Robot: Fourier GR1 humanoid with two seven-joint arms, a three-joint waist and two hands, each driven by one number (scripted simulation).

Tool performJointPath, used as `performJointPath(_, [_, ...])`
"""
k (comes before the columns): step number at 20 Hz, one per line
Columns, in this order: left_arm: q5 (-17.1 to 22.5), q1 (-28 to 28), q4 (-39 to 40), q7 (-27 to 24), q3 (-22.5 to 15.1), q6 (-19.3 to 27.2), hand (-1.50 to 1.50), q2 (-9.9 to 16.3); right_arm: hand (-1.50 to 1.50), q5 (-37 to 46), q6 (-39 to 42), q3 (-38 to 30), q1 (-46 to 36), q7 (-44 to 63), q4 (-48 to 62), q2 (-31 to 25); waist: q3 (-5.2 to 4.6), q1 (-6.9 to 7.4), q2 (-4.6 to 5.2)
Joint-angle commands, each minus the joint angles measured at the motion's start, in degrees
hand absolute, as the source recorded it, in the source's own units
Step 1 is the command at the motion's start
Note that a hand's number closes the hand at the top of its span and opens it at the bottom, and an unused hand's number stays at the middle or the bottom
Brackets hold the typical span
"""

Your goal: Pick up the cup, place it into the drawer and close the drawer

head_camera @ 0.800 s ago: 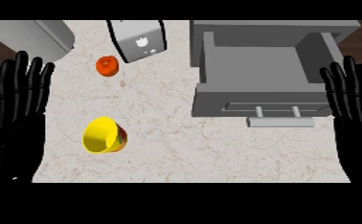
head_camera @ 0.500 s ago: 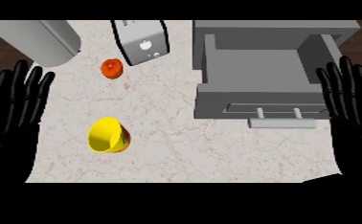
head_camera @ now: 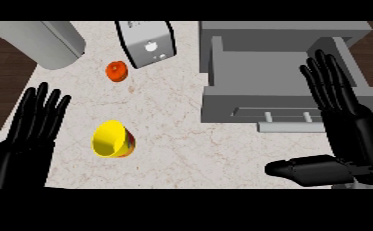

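Note:
A yellow cup [head_camera: 112, 139] with an orange side stands upright on the marble counter at the lower left, its mouth facing up toward me. The grey drawer [head_camera: 277, 104] stands pulled open at the right, its inside bare, with a bar handle [head_camera: 290, 125] on its front. My left hand [head_camera: 30, 127] is open at the left edge, fingers straight, a short way left of the cup and not touching it. My right hand [head_camera: 336, 114] is open over the drawer's right front corner, thumb spread out below it.
A toaster [head_camera: 148, 42] stands at the back centre and a grey cylinder [head_camera: 45, 41] at the back left. A small orange-red fruit [head_camera: 117, 70] lies between them and the cup. Dark floor shows past the counter's left edge.
The view has barely shifted. My right hand has moved left and up over the drawer's front corner. My left hand has moved lower and nearer the cup.

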Motion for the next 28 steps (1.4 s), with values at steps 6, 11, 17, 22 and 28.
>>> performJointPath(6, [-2.53, -2.42, 15.78, -5.84, 3.22, -1.65, -1.50, 0.46, -1.50, -0.87, 1.65, -1.40, -2.55, 1.43, 0.62, -0.47, 0.03, -0.38, -0.03])
performJointPath(11, [-5.89, 1.00, 19.73, -11.66, 2.49, -1.41, -1.50, -1.34, -1.50, -0.04, 1.69, -1.44, -5.51, 0.39, 3.79, 0.20, 0.04, -0.16, -0.06])
performJointPath(17, [-6.50, -3.54, 33.98, -17.25, 7.66, -2.69, -1.50, 2.15, -1.50, -1.76, 1.68, -5.96, -12.79, 2.61, 8.61, -2.08, 0.03, -0.17, 0.01])
performJointPath(22, [-8.10, -5.71, 51.13, -30.08, 10.22, -6.16, -1.50, 3.87, -1.50, -1.30, 2.84, -5.23, -8.67, -0.52, 7.43, -1.43, 0.00, -0.54, 0.06])
performJointPath(28, [-10.77, -9.35, 63.09, -38.97, 10.83, -6.29, -1.50, 5.34, -1.50, -2.96, 4.51, -7.27, -7.56, 0.00, 5.57, -2.63, 0.02, -0.48, -0.02])
